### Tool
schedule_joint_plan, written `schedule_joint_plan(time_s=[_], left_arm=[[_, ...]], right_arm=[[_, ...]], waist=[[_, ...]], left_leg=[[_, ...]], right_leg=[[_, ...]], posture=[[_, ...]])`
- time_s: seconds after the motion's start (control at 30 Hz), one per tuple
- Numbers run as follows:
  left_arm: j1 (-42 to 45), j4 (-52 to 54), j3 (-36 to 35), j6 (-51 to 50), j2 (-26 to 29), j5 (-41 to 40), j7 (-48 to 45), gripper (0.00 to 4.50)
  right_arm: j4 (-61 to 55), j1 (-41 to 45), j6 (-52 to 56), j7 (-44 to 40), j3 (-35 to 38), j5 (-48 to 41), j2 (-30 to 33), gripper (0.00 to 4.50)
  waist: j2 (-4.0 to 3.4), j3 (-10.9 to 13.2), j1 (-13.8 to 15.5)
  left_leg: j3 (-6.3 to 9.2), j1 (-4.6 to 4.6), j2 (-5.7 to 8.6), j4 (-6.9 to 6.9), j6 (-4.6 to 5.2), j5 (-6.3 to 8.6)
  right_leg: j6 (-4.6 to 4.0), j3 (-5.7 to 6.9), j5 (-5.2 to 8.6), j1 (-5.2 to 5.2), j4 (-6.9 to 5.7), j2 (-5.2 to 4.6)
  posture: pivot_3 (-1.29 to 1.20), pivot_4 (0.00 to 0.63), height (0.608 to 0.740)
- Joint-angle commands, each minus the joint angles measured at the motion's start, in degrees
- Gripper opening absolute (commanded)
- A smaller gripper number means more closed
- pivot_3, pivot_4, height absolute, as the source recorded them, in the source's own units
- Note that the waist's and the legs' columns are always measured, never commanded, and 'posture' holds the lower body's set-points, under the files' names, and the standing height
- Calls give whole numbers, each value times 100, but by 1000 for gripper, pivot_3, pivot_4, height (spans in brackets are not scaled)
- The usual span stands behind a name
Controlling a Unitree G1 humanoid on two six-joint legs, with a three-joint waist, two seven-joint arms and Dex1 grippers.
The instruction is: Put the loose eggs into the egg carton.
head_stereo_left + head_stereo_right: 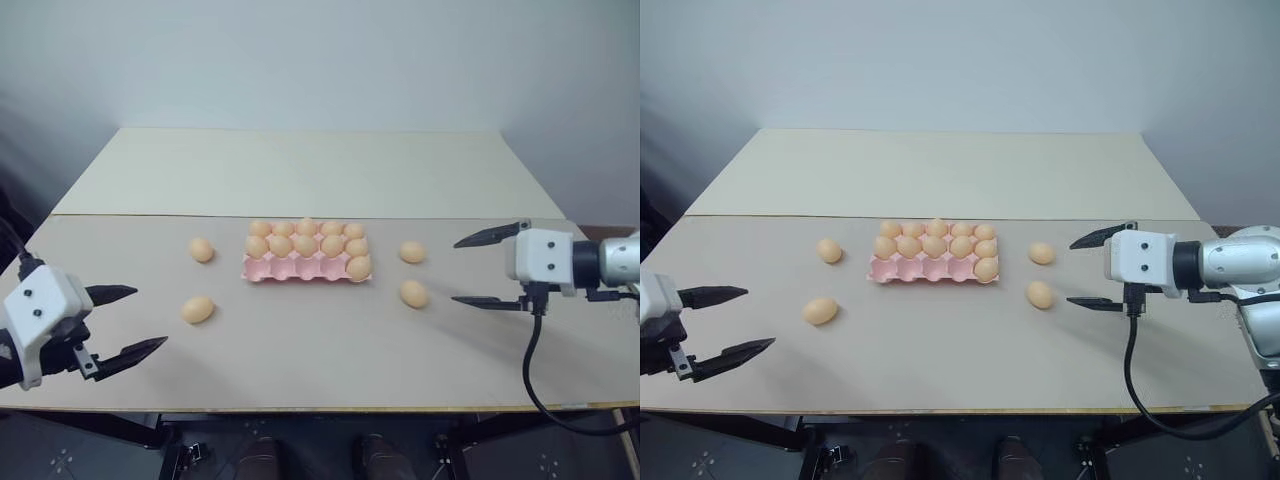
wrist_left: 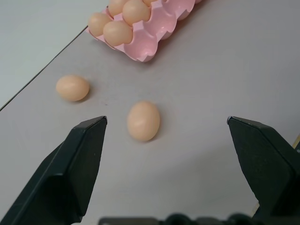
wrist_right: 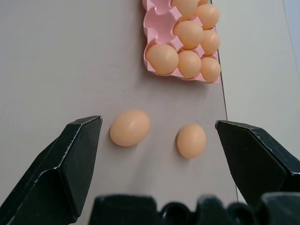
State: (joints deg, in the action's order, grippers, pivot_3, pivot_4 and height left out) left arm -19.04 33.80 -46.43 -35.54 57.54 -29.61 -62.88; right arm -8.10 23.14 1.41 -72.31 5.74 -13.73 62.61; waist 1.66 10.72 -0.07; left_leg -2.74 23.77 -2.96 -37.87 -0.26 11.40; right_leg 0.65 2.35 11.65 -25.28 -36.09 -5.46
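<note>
Nearest on the left, the left tool (image 1: 125, 322) hovers over the front edge of the table (image 1: 320, 370), its black fingers spread wide and holding nothing, aimed inward at the front left egg (image 1: 197, 309). Nothing lies between them. On the right, the right tool (image 1: 488, 269) hangs level, also wide open and empty, pointing at the front right egg (image 1: 414, 293) just beyond its lower finger. Farther back lie the back left egg (image 1: 201, 250) and the back right egg (image 1: 412, 252), each apart from the carton (image 1: 300, 268) in the middle. The pink carton is mostly filled; its front row has empty cells left of one egg at the right end. Behind is bare table and a wall (image 1: 320, 60).
</note>
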Motion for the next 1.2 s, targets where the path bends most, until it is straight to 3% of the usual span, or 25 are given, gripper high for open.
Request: schedule_joint_plan(time_s=[0.03,0.4,0.67,0.8,1.2], left_arm=[[82,-83,-17,-83,157,-79,-75,4474],[516,-263,451,177,206,58,36,4474],[922,-171,1031,135,176,-108,92,4474],[1180,-182,1325,149,170,-168,113,4474],[1318,-119,1642,148,128,-202,175,4474]], right_arm=[[-169,-36,44,72,280,-91,110,4500],[-322,-210,241,268,359,-45,123,4500],[-668,-137,1632,987,-239,1,-458,4500],[-435,209,2266,1525,-843,432,-969,4500],[744,650,2127,1856,-1584,1144,-1649,4500]], waist=[[0,0,0],[0,0,5],[4,-3,2],[5,-3,-8],[6,-3,4]], left_leg=[[0,0,0,0,0,0],[-4,0,-1,1,-1,1],[-5,-1,-1,1,-2,1],[-5,1,-2,1,0,1],[-6,6,-1,1,1,1]], right_leg=[[0,0,0,0,0,0],[0,-3,-1,-2,1,1],[-3,-6,-4,0,0,2],[-5,-7,-6,-1,1,6],[-5,-8,-10,-2,5,9]], posture=[[0,150,740],[0,150,740],[0,150,740],[0,150,740],[0,150,740]])
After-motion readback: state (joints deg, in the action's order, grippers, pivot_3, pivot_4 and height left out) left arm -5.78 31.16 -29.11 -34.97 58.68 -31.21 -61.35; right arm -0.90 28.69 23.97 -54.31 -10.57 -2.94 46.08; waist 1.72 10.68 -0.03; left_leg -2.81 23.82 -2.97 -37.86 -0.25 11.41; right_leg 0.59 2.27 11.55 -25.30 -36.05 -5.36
